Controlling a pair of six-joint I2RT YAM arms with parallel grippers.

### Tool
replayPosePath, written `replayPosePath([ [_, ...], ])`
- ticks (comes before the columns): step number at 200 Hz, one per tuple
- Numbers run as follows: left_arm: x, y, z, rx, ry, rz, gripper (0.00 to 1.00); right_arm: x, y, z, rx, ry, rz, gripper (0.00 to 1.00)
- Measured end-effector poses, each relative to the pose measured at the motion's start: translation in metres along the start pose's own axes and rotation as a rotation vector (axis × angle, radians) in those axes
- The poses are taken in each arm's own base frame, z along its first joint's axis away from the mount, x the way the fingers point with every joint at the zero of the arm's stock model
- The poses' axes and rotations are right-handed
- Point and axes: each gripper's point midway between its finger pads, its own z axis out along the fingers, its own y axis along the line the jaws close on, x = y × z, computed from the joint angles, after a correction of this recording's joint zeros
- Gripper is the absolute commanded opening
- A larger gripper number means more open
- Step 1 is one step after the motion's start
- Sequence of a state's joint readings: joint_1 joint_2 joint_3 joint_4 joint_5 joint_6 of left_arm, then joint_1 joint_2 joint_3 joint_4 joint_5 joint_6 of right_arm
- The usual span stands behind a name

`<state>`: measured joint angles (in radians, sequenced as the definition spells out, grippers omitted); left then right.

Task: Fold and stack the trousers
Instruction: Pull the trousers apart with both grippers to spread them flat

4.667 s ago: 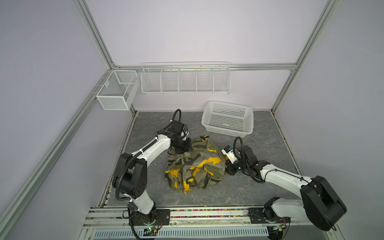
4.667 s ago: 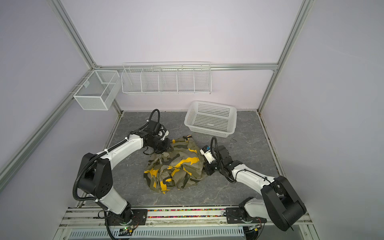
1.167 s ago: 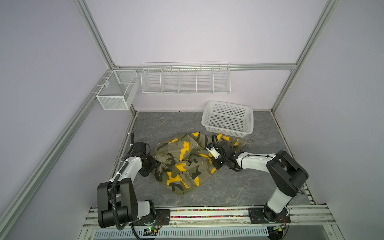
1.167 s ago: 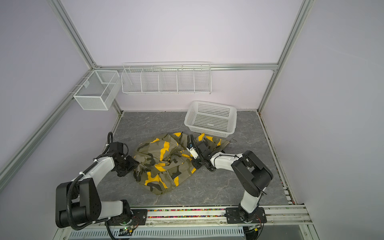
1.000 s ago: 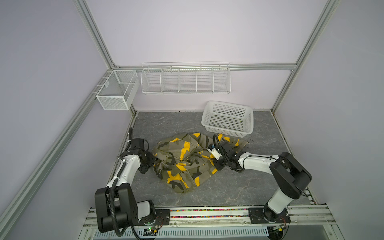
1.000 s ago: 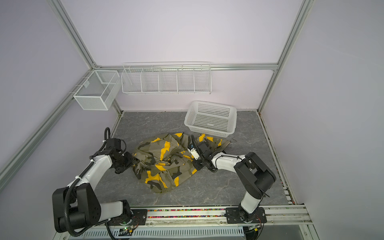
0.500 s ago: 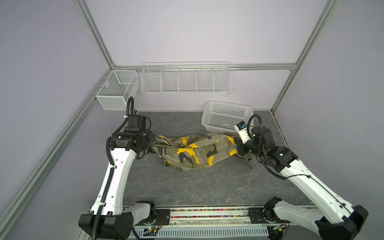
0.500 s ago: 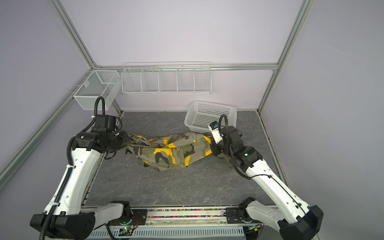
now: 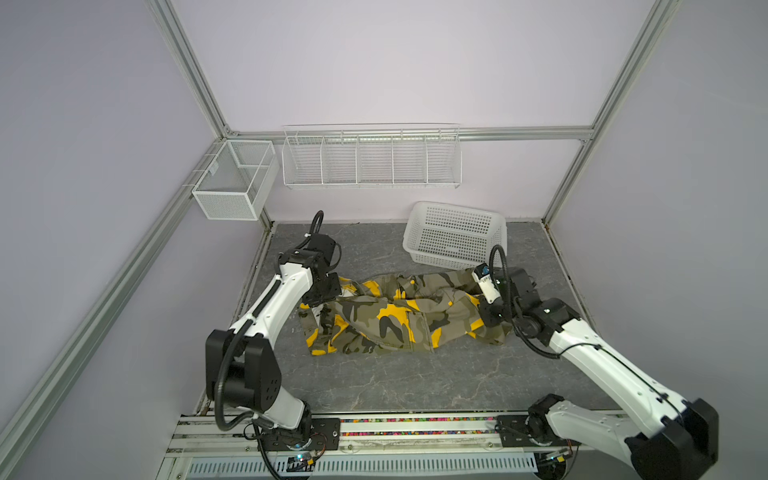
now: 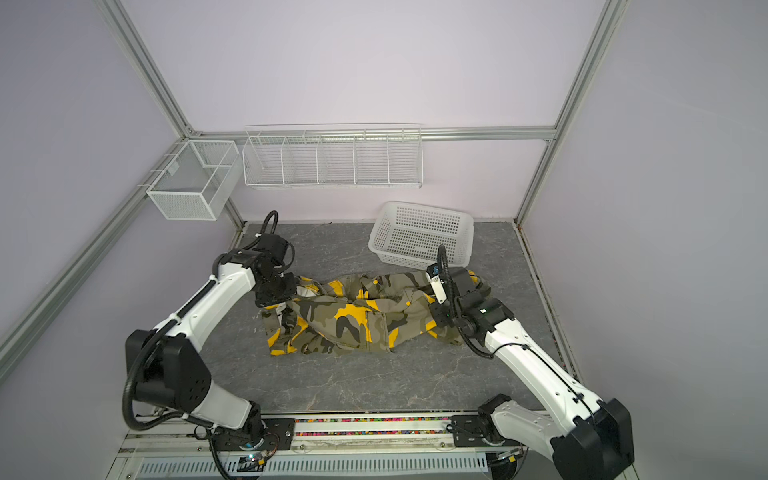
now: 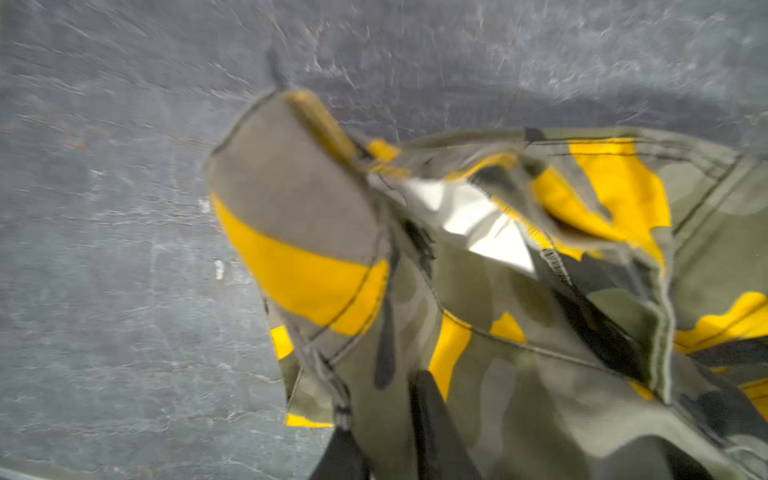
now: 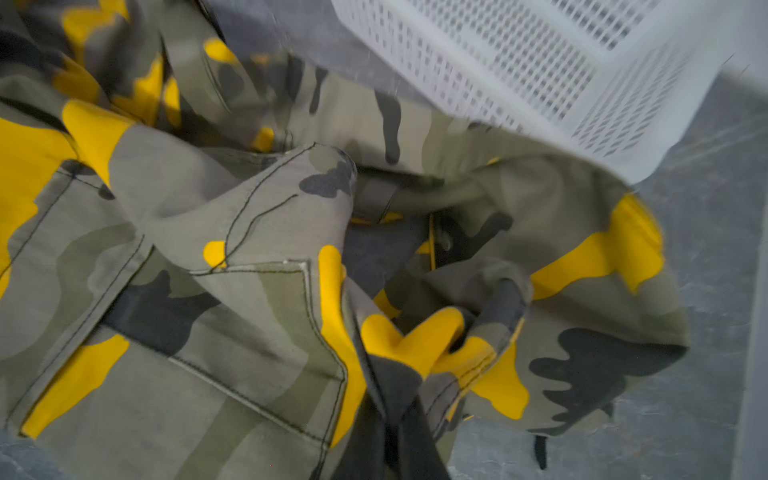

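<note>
While the camouflage trousers [image 9: 386, 316] are lying crumpled lengthwise on the grey tabletop [image 9: 374, 386], near the white basket [image 9: 453, 237] | right end effector [image 9: 488, 318] is pinching one end, clamped on cloth | left end effector [image 9: 322, 297] is hanging over the other end (grip unclear, view blurred)

White arm links [image 9: 615, 370], black joints [image 9: 245, 374], black looped cables [image 9: 498, 266].

Soft, even light; the trousers [image 9: 390, 320] cast only a faint shadow. Both wrist views smear with motion blur.
</note>
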<state>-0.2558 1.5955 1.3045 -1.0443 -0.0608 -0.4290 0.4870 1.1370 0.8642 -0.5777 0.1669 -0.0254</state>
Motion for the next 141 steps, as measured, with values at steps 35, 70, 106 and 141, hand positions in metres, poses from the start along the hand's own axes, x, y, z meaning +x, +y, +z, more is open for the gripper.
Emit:
replayPosePath([
  [35, -0.008, -0.008, 0.029, 0.002, 0.025, 0.016, 0.53, 0.022, -0.007, 0.042, 0.015, 0.096, 0.065, 0.07],
  [70, -0.017, -0.006, 0.015, -0.007, -0.022, 0.014, 0.64, 0.034, -0.014, 0.069, 0.029, 0.153, 0.099, 0.07],
  [106, -0.017, 0.015, -0.038, -0.027, -0.136, -0.039, 0.65, 0.041, -0.02, 0.079, 0.024, 0.174, 0.135, 0.07],
  [141, -0.002, 0.036, -0.057, -0.01, -0.188, -0.128, 0.59, 0.041, -0.019, 0.081, 0.001, 0.174, 0.158, 0.07],
])
